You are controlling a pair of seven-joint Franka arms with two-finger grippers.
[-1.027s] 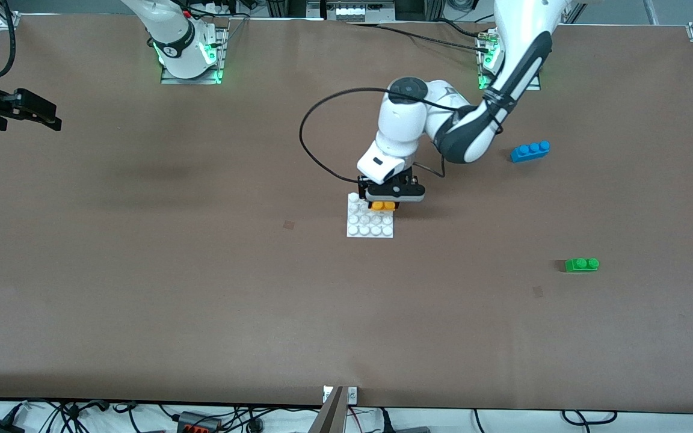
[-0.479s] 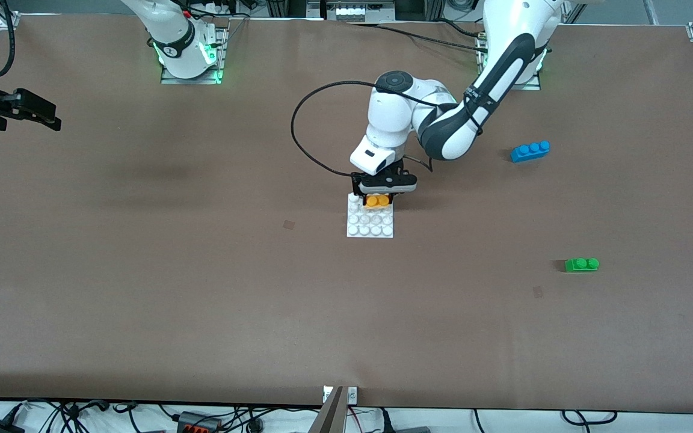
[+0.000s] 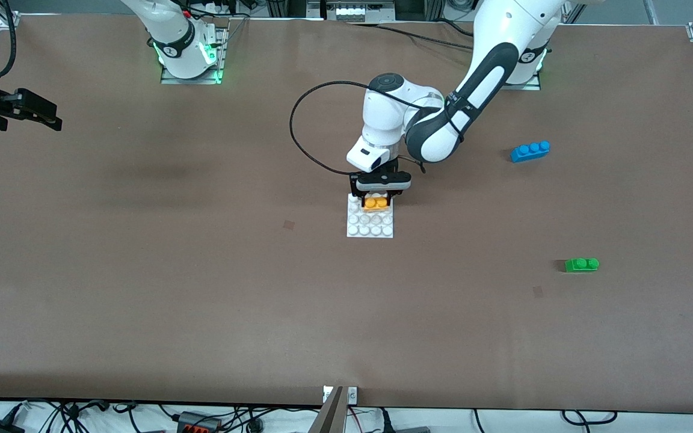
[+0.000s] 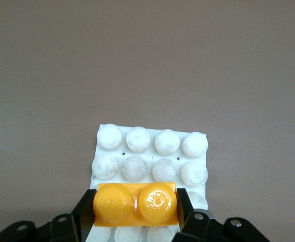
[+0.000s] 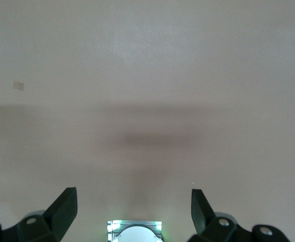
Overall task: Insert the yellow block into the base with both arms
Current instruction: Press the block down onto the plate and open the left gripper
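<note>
Right now the left pincer [image 4: 136, 214] clamps the small orange-yellow two-stud plastic brick [image 4: 136, 203] by its short ends, over the flat white square studded plastic base plate [image 3: 370, 222] mid-table [image 3: 202, 270], at the base's edge nearest the arms. Likely light, rigid, slick; end grip suits pressing down. Right pincer [image 5: 133, 209] waits spread wide, empty, above bare table. No containers.

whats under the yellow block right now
The yellow block, gripped by the left gripper, is over the white studded base. It is not pressed down onto the studs beneath; it is held above them.
</note>
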